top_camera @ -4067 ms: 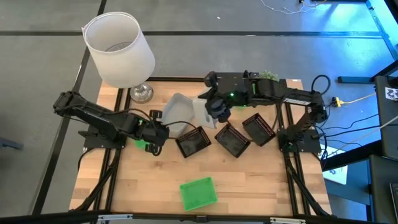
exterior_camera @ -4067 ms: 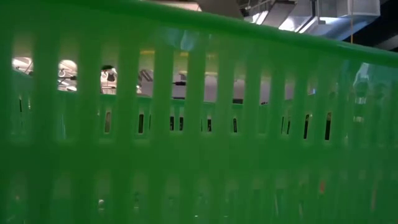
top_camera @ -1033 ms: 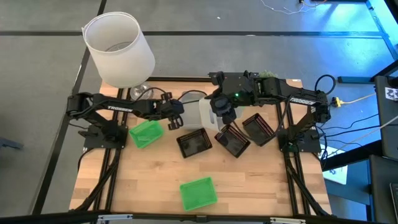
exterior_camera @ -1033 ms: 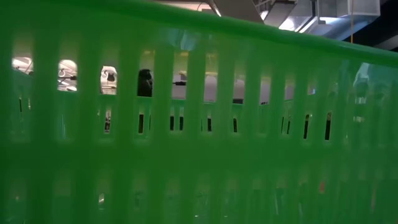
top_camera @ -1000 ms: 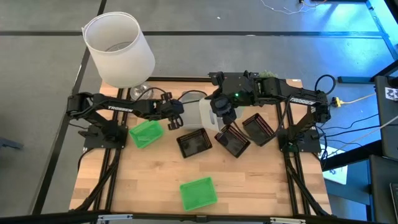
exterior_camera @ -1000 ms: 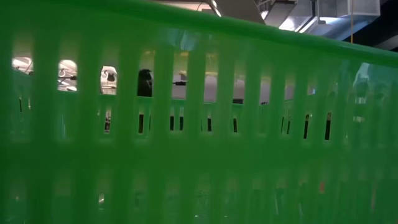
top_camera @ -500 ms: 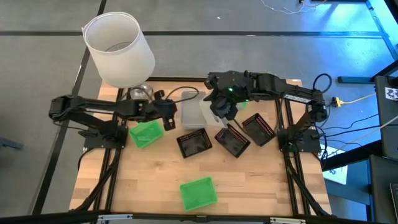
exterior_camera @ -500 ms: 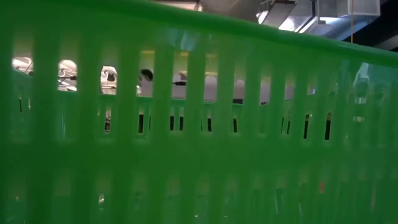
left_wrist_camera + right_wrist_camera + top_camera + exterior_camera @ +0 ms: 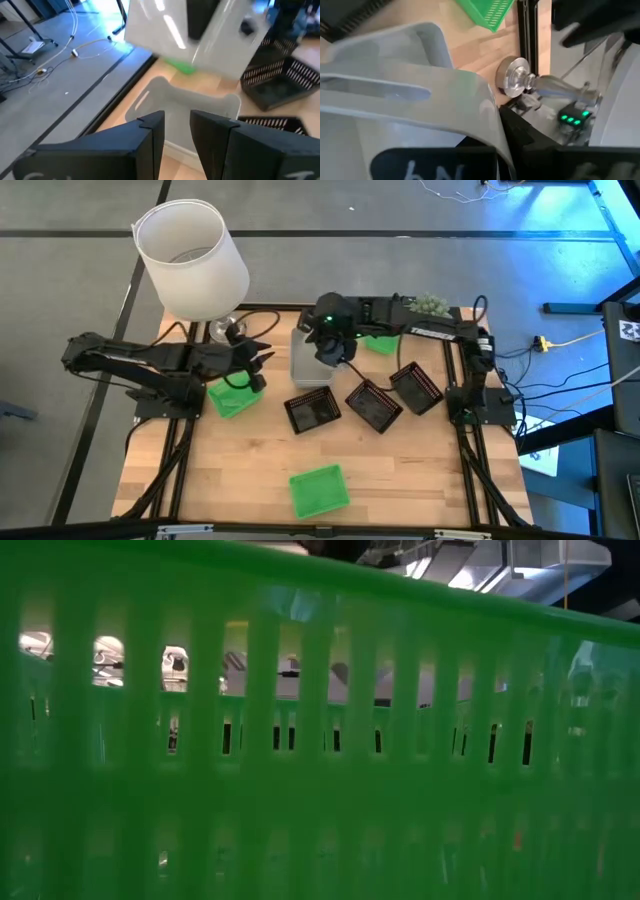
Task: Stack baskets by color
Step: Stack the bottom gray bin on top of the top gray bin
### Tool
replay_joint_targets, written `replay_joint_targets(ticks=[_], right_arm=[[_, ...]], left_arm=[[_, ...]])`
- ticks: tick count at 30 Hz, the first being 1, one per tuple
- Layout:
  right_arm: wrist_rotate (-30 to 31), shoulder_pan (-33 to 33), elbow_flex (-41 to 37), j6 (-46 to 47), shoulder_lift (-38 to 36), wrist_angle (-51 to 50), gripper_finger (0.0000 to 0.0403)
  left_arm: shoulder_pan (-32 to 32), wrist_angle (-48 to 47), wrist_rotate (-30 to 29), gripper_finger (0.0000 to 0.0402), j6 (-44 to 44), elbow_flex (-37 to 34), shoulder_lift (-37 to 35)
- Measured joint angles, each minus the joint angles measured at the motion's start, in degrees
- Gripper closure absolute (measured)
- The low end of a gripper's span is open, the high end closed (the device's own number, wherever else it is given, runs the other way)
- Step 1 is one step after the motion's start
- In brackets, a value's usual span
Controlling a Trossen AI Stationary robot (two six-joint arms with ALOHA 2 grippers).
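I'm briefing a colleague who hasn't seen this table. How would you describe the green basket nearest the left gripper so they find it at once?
Start at the large white lampshade at the table's far left corner. Coming toward the near edge from its metal base you reach the left gripper, open, and just beside it a bright green basket. Unlike the green basket alone near the front edge, this one lies against the left arm's frame.

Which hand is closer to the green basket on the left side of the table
Left. The left hand hovers at that green basket's far corner. The right hand is across the table, shut on a grey-white basket.

Bright overhead light; wrist views seemingly motion-blurred.
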Motion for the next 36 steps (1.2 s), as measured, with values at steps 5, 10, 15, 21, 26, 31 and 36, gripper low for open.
replay_joint_targets(ticks=[5,10,15,21,26,31,36], right_arm=[[0.0,-0.4,0.0,-6.7,3.4,3.4,0.0403],[0.0,-0.4,0.0,-10.5,6.4,3.5,0.0403],[-1.0,-0.3,0.0,-13.1,7.7,2.2,0.0403],[-2.8,-0.2,0.0,-13.5,8.5,-0.4,0.0403],[-3.0,-0.2,0.0,-13.4,8.3,-0.4,0.0403],[-1.1,-0.2,0.0,-13.0,8.3,-0.8,0.0392],[-1.0,-0.2,-0.6,-9.6,8.4,-0.3,0.0374]], left_arm=[[-2.5,0.1,-2.8,0.0317,-0.4,0.0,-1.8],[-3.6,0.1,-4.8,0.0317,-0.4,0.0,-1.8],[-3.6,0.1,-5.6,0.0317,-0.4,0.0,-1.8],[-3.6,0.1,-6.3,0.0317,-0.4,0.0,-1.8],[-3.6,0.2,-6.3,0.0317,-0.4,0.0,-1.8],[-3.6,0.2,-6.3,0.0317,-0.4,0.0,-1.8],[-3.6,0.2,-6.3,0.0317,-0.4,0.0,-1.8]])
